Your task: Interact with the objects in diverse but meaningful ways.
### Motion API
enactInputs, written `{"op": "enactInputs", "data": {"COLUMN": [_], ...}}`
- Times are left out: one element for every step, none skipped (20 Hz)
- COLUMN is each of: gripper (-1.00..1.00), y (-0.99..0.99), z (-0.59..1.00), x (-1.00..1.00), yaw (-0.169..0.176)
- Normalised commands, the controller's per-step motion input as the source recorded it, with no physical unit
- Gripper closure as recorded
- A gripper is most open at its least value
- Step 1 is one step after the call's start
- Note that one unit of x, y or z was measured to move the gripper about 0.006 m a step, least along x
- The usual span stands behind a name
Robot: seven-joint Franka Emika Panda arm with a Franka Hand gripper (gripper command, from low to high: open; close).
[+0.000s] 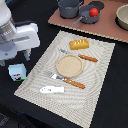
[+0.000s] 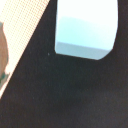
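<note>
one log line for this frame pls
arm: above milk carton | gripper: fingers open | carton: upright, off placemat | tomato: in pan | bread loaf: on placemat

Black bench, woven mat, brown board at the back.

Bench (image 1: 112,95) is flat matte black across the exterior view. Beige woven placemat (image 1: 95,75) lies on it at an angle, corners toward frame edges. Reddish-brown board (image 1: 112,31) sits at the far side, just beyond the mat. Light is even and soft. No walls or windows visible.
</note>
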Motion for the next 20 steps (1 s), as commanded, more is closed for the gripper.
{"op": "enactInputs", "data": {"gripper": [-1.00,-1.00,-1.00,-1.00,-1.00,-1.00,-1.00,-1.00,-1.00,-1.00,-1.00,-1.00,-1.00,-1.00,-1.00,-1.00,-1.00,-1.00,-1.00,-1.00], "y": [-0.01,0.00,0.00,0.00,0.00,0.00,-0.01,-0.03,-0.05,-0.04,-0.02,-0.02,-0.05,-0.07,-0.09,-0.09,-0.14,-0.17,-0.16,-0.15], "z": [-0.22,-0.22,-0.21,-0.21,-0.21,-0.22,-0.23,-0.25,-0.27,-0.27,-0.27,-0.28,-0.29,-0.30,-0.30,-0.31,-0.31,-0.31,-0.31,-0.30], "x": [0.00,0.00,0.00,0.00,0.00,0.00,0.00,-0.01,-0.04,-0.04,-0.03,-0.04,-0.06,-0.07,-0.08,-0.10,-0.14,-0.16,-0.16,-0.14], "yaw": [-0.044,-0.034,-0.027,-0.026,-0.024,-0.023,-0.021,-0.019,-0.018,-0.018,-0.018,-0.017,-0.017,-0.016,-0.016,-0.016,-0.016,-0.018,-0.017,-0.015]}}
